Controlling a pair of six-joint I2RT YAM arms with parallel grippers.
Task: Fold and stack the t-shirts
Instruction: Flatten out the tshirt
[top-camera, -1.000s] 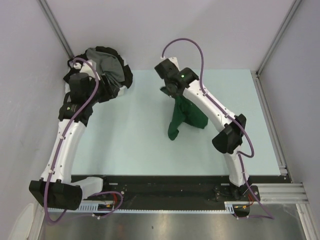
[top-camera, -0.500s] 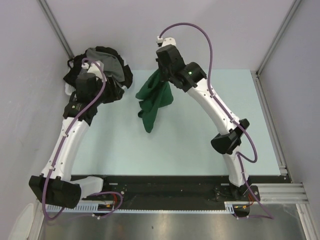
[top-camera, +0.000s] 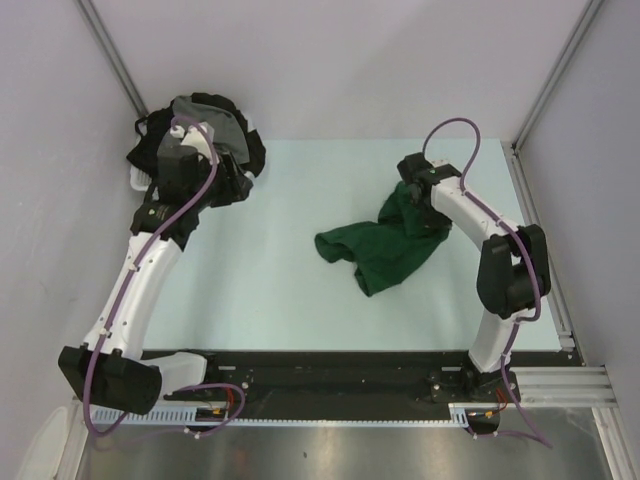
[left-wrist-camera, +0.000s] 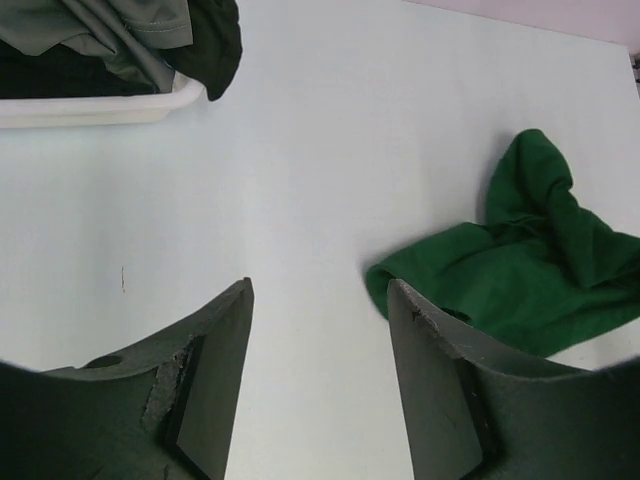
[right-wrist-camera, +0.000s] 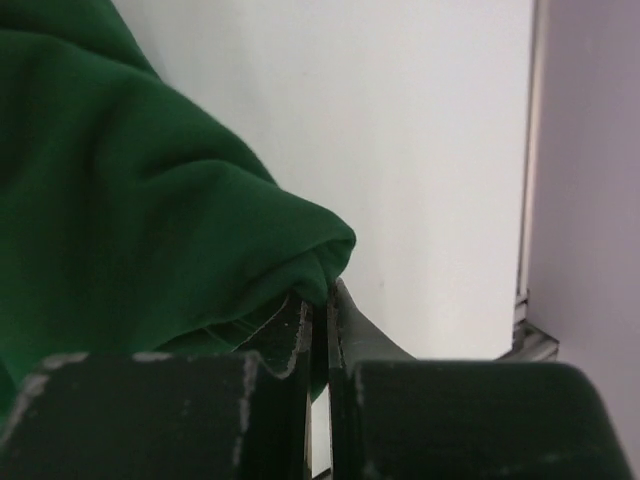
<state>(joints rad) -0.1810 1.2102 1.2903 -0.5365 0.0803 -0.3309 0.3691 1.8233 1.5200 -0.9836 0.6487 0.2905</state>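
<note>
The dark green cotton t-shirt (top-camera: 385, 245) looks to be at the spreading-out step. To do that well, the pinched fold should be drawn low and steadily away from the heap, so the cloth unrolls flat rather than dragging along as a lump. A second hold on the opposite edge would help.

The right gripper (right-wrist-camera: 318, 312) has its jaws pressed almost together on a thick fold of the green cloth, just above the pale counter (top-camera: 280, 280). From there the shirt lies crumpled, right of centre, trailing toward the middle.

The left gripper (left-wrist-camera: 320, 300) hangs spread wide and empty over bare counter, well apart from the shirt. Behind it, in the far left corner, the white plastic basket (left-wrist-camera: 100, 108) holds a grey t-shirt (top-camera: 215, 120) and black t-shirts (top-camera: 250, 155), not yet folded.
</note>
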